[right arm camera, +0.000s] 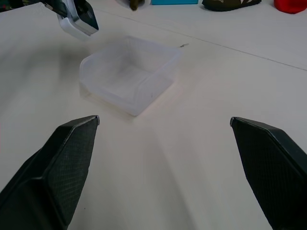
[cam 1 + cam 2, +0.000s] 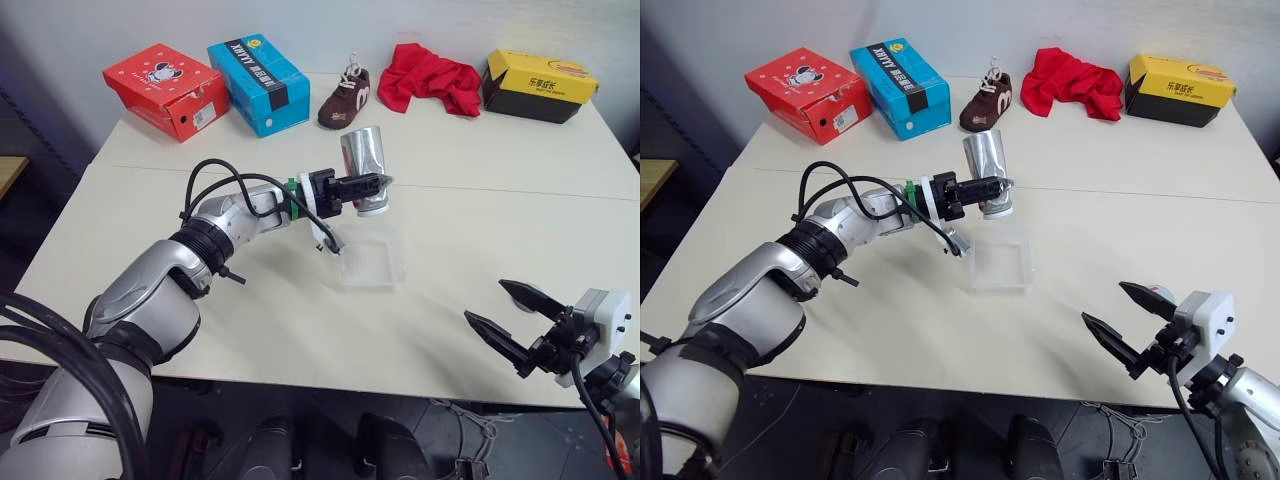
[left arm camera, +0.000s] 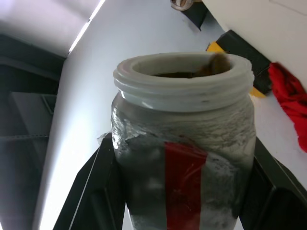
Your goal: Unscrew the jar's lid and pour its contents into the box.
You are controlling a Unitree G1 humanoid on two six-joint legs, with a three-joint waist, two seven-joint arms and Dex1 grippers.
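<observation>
Even, bright light with soft shadows; wrist close-ups blur.

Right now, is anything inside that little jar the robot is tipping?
Yes: a small brownish piece sits at the open mouth of the jar. The label and cloudy wall hide whatever lies deeper inside.

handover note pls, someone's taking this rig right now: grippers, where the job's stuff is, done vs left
Left gripper: shut on the jar, held tipped, mouth down, over the far edge of the box.
Right gripper: open, empty, low near the table's near edge, right of the box.
Contents: small brown piece sitting at the jar's open mouth.
Done: the cap is off the jar.
Left: finish the pour so the piece lands in the box, which looks empty.
</observation>
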